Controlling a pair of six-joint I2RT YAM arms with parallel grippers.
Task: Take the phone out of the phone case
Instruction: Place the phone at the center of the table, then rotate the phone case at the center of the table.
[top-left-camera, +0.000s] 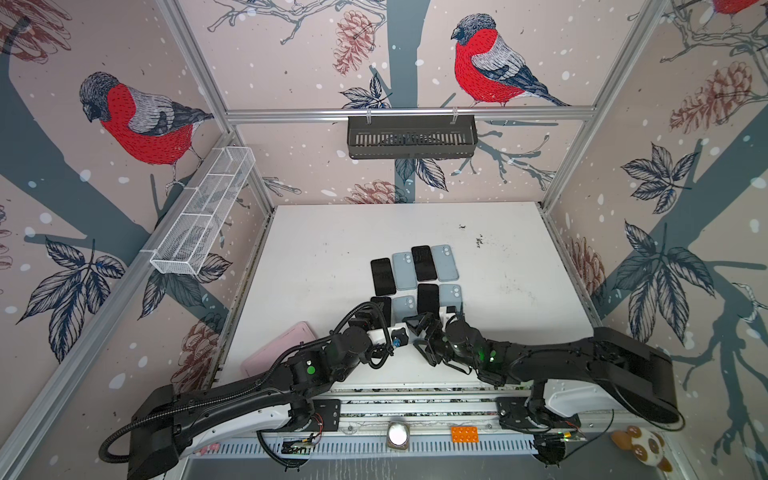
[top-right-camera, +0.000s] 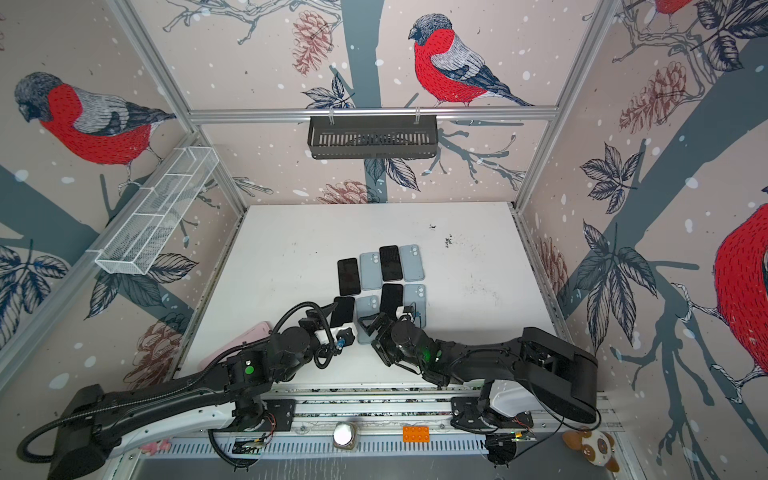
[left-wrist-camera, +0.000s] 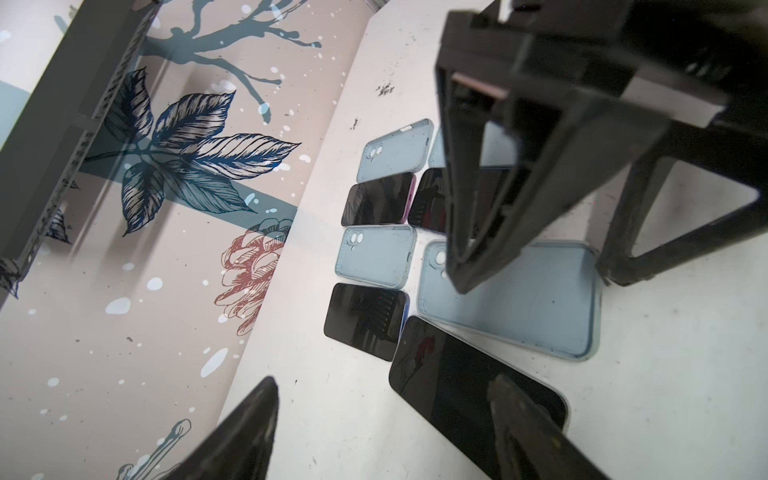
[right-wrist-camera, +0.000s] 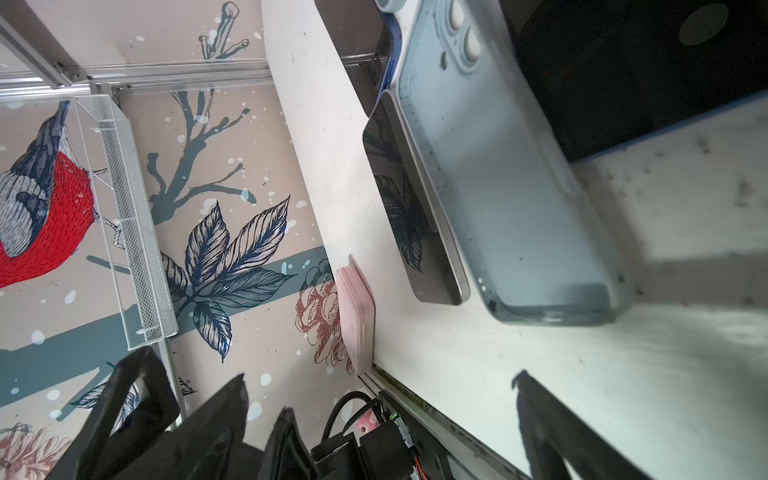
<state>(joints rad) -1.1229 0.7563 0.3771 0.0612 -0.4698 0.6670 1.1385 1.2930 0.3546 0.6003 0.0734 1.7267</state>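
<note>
Both my pincers stand wide apart, holding nothing. My left wrist view shows my left pincer (left-wrist-camera: 382, 386) above the glossy black phone (left-wrist-camera: 457, 386), which lies flat on the white table (left-wrist-camera: 665, 374) just beside the empty pale blue translucent case (left-wrist-camera: 519, 303). My right pincer (left-wrist-camera: 538, 282) hangs over that case. In both top views my arms cover part of that pair.

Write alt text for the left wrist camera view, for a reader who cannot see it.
Black phones and light blue cases lie alternating in two rows on a white table. The right gripper hangs open over the nearest blue case, and the left gripper, also open, hovers at the nearest phone. Patterned wallpaper fills the side.
</note>
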